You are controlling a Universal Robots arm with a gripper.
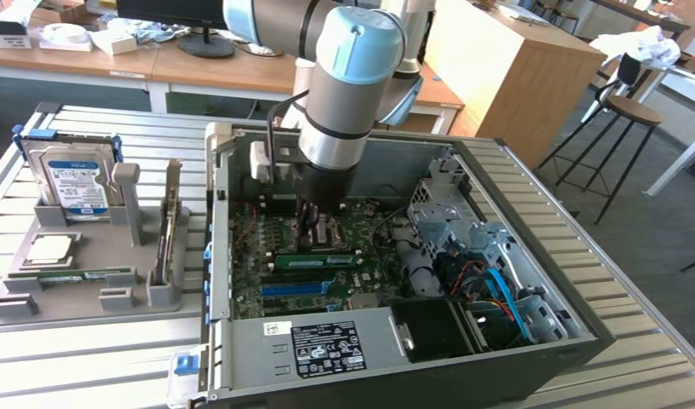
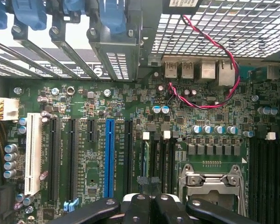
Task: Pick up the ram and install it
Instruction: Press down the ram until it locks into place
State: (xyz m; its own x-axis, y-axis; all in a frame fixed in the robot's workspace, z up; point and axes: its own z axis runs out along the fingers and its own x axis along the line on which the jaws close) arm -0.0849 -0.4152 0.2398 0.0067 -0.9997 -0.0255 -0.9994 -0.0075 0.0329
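Black tool (image 2: pixel 151 205) with fingers together over the motherboard (image 2: pixel 107 154), ram (image 1: pixel 314 260) seated

Exterior view: bright daylight, sunlit floor patch at far right edge of room. Slatted metal table (image 1: pixel 86 358) washed pale, mild glare along slats. Computer case (image 1: pixel 416 256) interior darker, arm (image 1: pixel 347 94) casting shadow over board beneath. Background desks slightly soft. Wrist view: even, moderately bright light on motherboard (image 2: pixel 130 140); white glow through rear vent grille (image 2: pixel 214 28); black gripper fingers (image 2: pixel 144 207) close to lens, blurred.
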